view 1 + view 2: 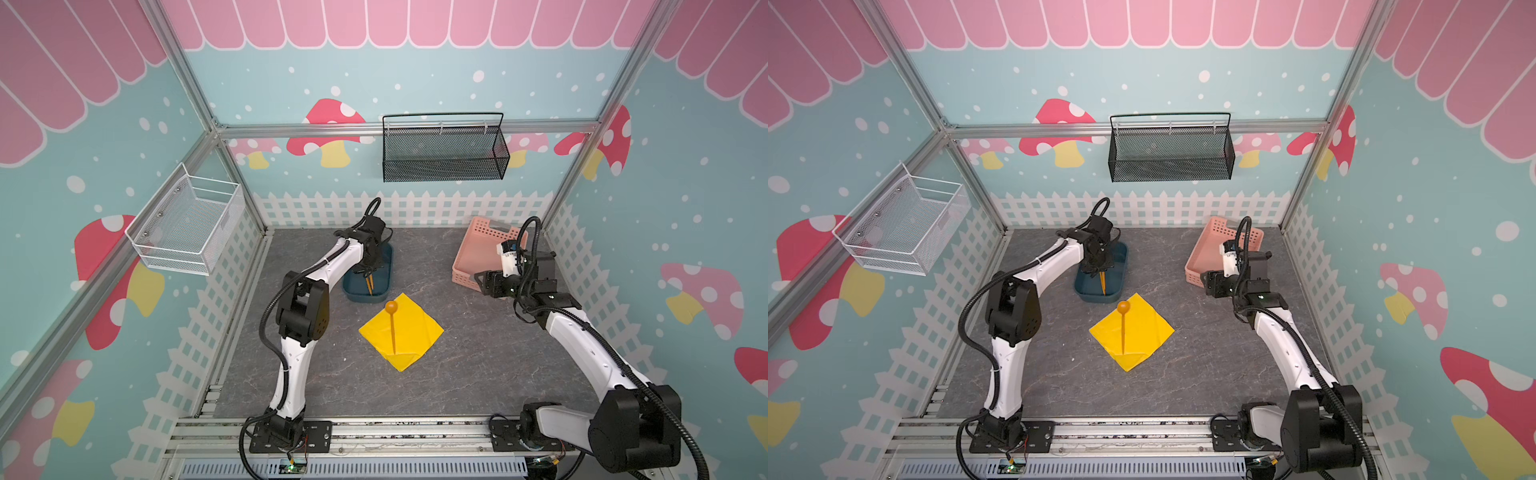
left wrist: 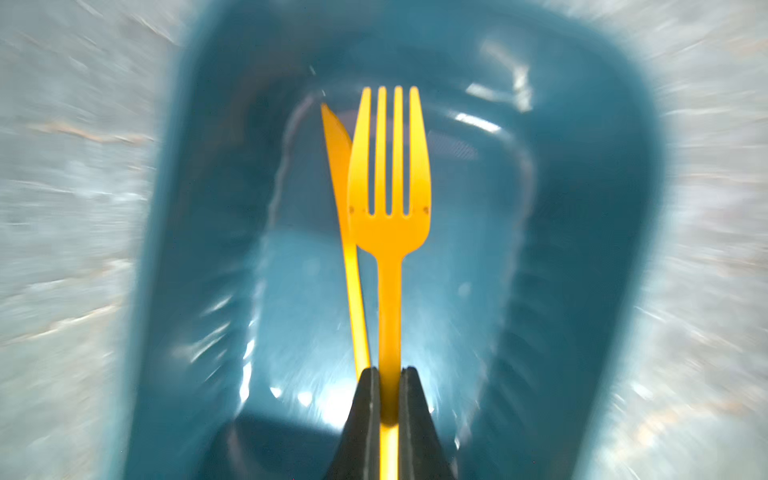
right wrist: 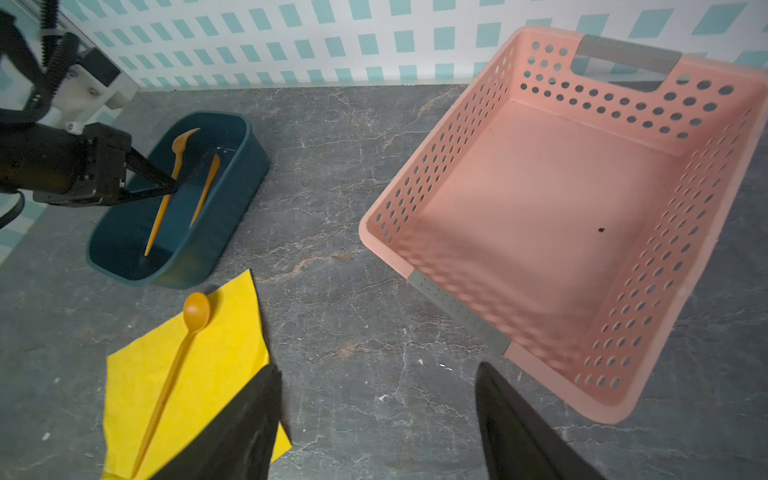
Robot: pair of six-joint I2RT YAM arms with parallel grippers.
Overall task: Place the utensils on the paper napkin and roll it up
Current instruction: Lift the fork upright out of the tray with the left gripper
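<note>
Your left gripper (image 2: 390, 370) clamps the fork (image 2: 388, 187) by its handle in the tub (image 2: 582, 208) (right gripper (image 3: 378, 368) gapes, empty). The spoon (image 1: 392, 328) lies on the napkin (image 1: 415, 328), so lift clear and lay it alongside.

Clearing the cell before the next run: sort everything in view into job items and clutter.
Job: napkin, spoon lying on it, fork gripped by the left hand, knife in the tub.
Lying about: pink basket, black wall basket, white wall basket.
</note>
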